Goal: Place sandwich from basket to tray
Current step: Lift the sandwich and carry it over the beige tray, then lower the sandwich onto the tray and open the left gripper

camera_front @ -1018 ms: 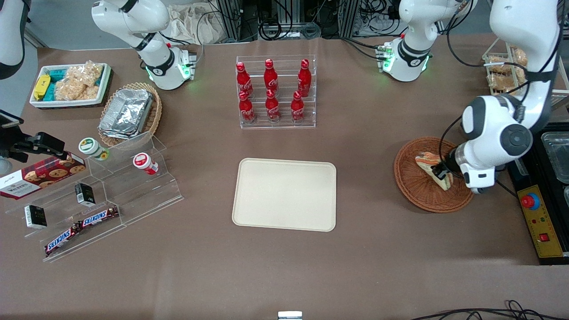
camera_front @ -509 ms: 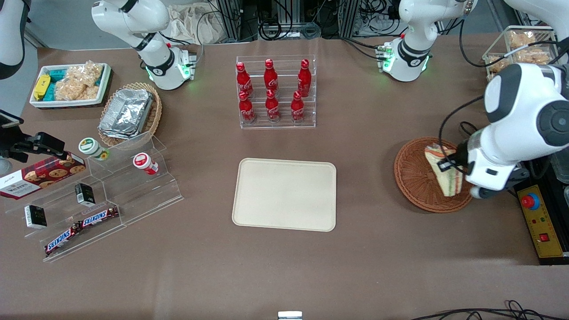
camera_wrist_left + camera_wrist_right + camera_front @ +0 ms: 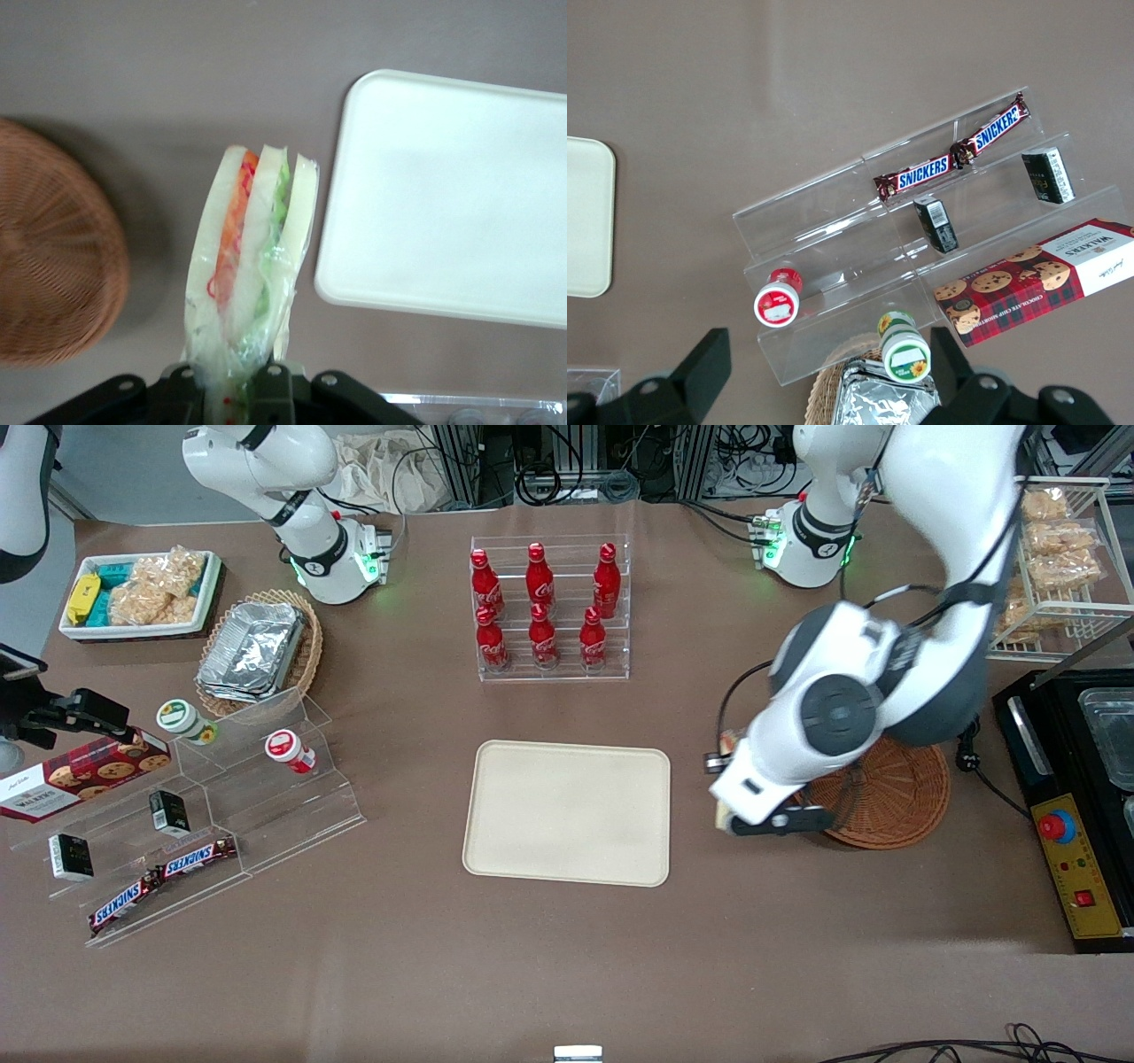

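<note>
Between the basket [image 3: 49,257] and the tray [image 3: 452,195], above the brown surface [image 3: 177,80], the hand [image 3: 235,390] grips the sandwich [image 3: 252,266] by its lower end.

Bright, even overhead light; soft shadows on the table [image 3: 567,957]; overexposed tray [image 3: 461,195], slightly blurred sandwich [image 3: 252,266].

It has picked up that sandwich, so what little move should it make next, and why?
Probably carry it sideways a bit more, toward the parked arm's end, until it hangs over the tray. The pincer is shut on the sandwich, which is clear of the basket and hangs over bare table between basket and tray. Lowering now would likely miss the tray.
</note>
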